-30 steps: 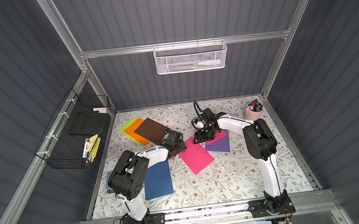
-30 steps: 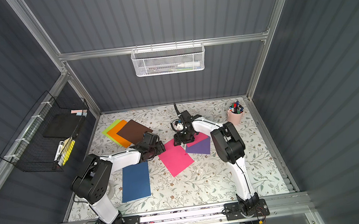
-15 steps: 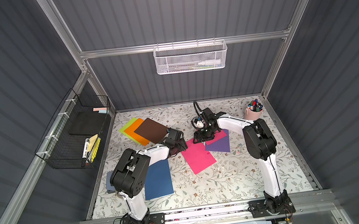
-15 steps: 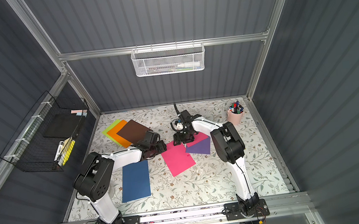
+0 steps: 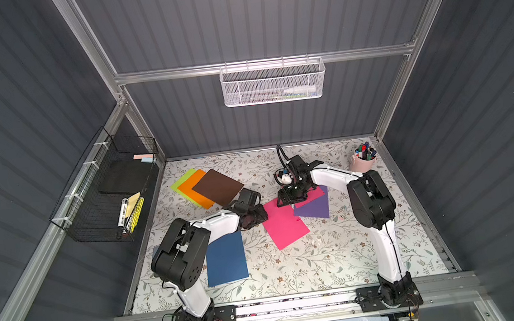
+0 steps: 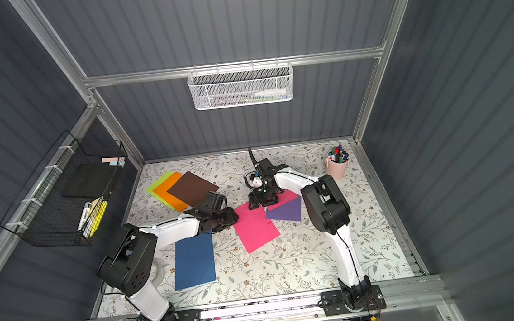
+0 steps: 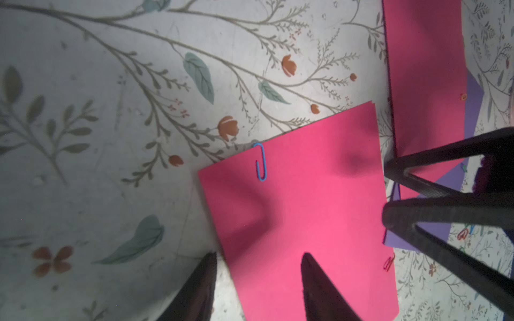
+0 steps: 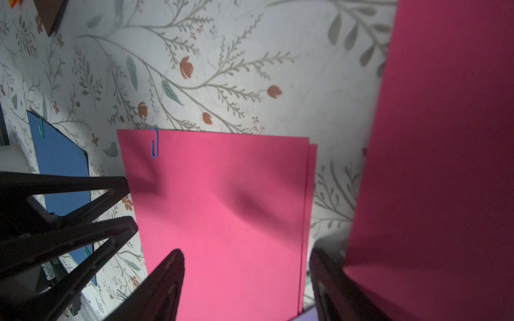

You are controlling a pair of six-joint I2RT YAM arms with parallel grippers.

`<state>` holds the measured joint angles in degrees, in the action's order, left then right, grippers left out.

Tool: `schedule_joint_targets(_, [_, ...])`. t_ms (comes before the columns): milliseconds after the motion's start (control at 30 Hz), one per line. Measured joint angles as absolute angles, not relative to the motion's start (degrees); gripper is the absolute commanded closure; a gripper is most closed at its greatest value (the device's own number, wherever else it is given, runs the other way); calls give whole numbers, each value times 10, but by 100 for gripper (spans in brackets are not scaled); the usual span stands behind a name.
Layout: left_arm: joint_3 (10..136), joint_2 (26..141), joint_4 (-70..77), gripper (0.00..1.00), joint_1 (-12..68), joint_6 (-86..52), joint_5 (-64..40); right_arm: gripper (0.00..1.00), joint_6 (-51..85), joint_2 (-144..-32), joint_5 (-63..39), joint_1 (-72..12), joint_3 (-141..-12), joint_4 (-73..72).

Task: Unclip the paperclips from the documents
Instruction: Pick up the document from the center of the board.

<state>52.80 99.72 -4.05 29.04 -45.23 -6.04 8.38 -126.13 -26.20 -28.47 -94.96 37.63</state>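
Tiny blue wire paperclip [image 7: 261, 162], judged light, slippery, is best pinched at its loop on the limp pink paper stack's [image 7: 306, 208] edge; left jaws half apart; right jaws spread wide

7 paper sheets are counted in a top view: 1 lime sheet [image 5: 183, 179], 1 orange sheet [image 5: 192, 192], 1 brown sheet [image 5: 217, 186], 1 navy sheet [image 5: 226, 259], 1 pink sheet [image 5: 284, 228], 1 magenta sheet [image 5: 312, 196] and 1 purple sheet [image 5: 315, 211]. On the pink sheet, 2 paperclips are seen in the left wrist view: 1 blue paperclip [image 7: 261, 162] and 1 red paperclip [image 7: 388, 262]. Others are too small to be counted. 2 wall baskets are seen, 1 white basket [image 5: 272, 83] and 1 black basket [image 5: 103, 197], and 1 pink cup [image 5: 362, 166] on the bench [image 5: 293, 271].
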Motion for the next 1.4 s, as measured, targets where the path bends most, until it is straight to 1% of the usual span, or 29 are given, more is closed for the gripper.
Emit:
schedule_joint_targets(233, [529,1015,-3,54,290,-452,-69,27,75,-1264,-271,-285,-950,379])
schedule_joint_targets(500, [531,1041,60,56,290,-451,-78,27,74,-1279,-303,-301,-968,374])
schedule_joint_targets(567, [529,1042,67,56,290,-451,-79,29,75,-1280,-314,-305,-968,373])
schedule_joint_targets(633, [526,1042,73,56,290,-451,-80,38,76,-1282,-324,-307,-968,371])
schedule_joint_targets(700, [525,1042,77,56,290,-451,-79,50,76,-1286,-333,-308,-967,368])
schedule_joint_targets(867, [523,1041,80,56,290,-451,-79,69,88,-1288,-350,-307,-957,351])
schedule_joint_targets(933, [522,1037,76,55,290,-452,-79,81,90,-1284,-358,-306,-946,339])
schedule_joint_targets(1000, [520,1027,60,52,290,-452,-79,86,96,-1274,-365,-304,-933,328])
schedule_joint_targets(1067, [517,1012,33,48,290,-452,-78,87,101,-1262,-374,-301,-924,322])
schedule_joint_targets(1100, [515,1002,15,44,290,-452,-77,87,103,-1254,-379,-298,-921,318])
schedule_joint_targets(1200, [506,964,-16,25,287,-448,-78,87,103,-1223,-394,-289,-910,303])
schedule_joint_targets(1267, [500,924,-18,18,283,-439,-86,87,104,-1195,-408,-282,-894,291])
schedule_joint_targets(1400, [498,844,22,18,275,-415,-110,86,102,-1136,-445,-265,-858,281])
